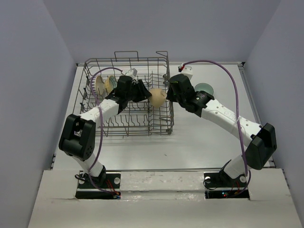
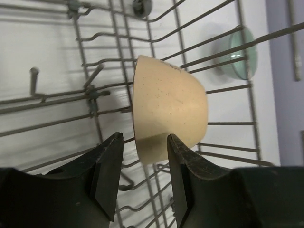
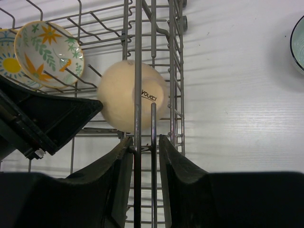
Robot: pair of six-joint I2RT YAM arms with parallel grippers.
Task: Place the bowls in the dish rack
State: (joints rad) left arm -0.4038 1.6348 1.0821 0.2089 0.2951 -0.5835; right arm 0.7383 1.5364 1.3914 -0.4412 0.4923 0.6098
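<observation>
The grey wire dish rack [image 1: 164, 124] stands on the left half of the table. A plain tan bowl [image 1: 157, 96] lies on its side inside the rack, against the right wall. My left gripper [image 2: 145, 142] is open and straddles the tan bowl's [image 2: 171, 109] lower rim, with a gap at the left finger. Two floral bowls [image 3: 47, 52] stand among the tines at the rack's far left. From outside, my right gripper [image 3: 145, 142] is shut on the level top rails of the dish rack's [image 3: 138, 71] right wall. A pale teal bowl [image 1: 205, 88] sits on the table to the right of the rack.
Grey walls close in the white table on the left, right and back. The right arm [image 1: 223, 114] stretches across the table's right half, close to the teal bowl. Upright tines [image 2: 33, 76] fill the rack floor around the left gripper.
</observation>
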